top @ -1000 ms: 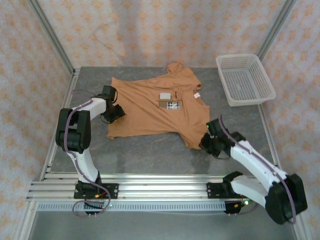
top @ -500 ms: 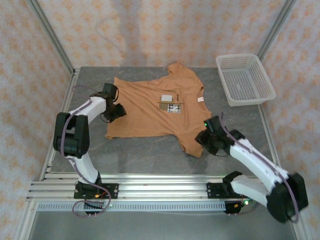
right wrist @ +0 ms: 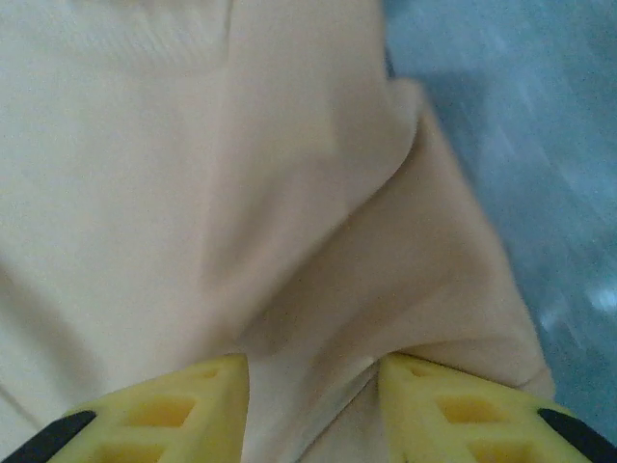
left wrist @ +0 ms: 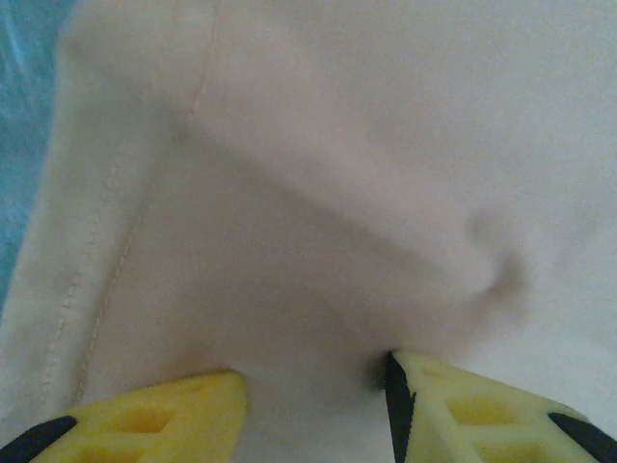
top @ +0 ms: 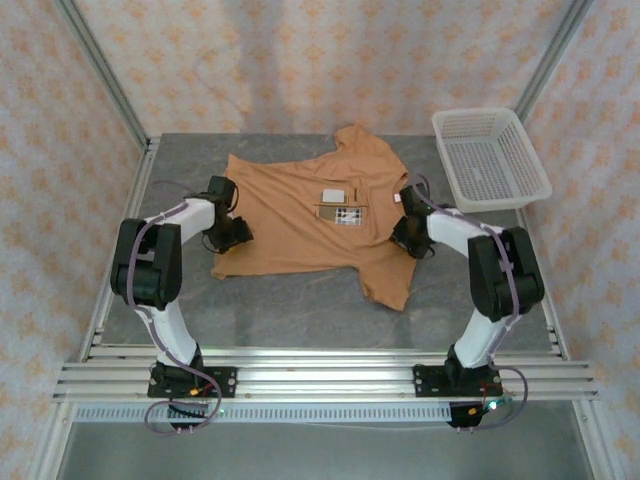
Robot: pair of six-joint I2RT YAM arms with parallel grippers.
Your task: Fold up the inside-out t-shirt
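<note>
Top external view, soft caramel t-shirt (top: 310,215) spread rumpled at frame centre on grey table (top: 300,300), left gripper (top: 230,228) and right gripper (top: 408,236) at opposite edges, white mesh basket (top: 490,160) upper right, wrist views, stitched hem and cloth under open yellow fingers (left wrist: 145,424) of each.

The table (top: 300,300) has a grey, stone-like top with a metal frame around it; the t-shirt (top: 290,220) lies on it spread mostly flat, orange-tan, with small white labels near its middle; one sleeve points to the far edge and another part hangs toward the near edge, slightly crumpled; a white mesh basket (top: 490,160) stands on the table to the right of the t-shirt, apart from it, near the far right corner.
</note>
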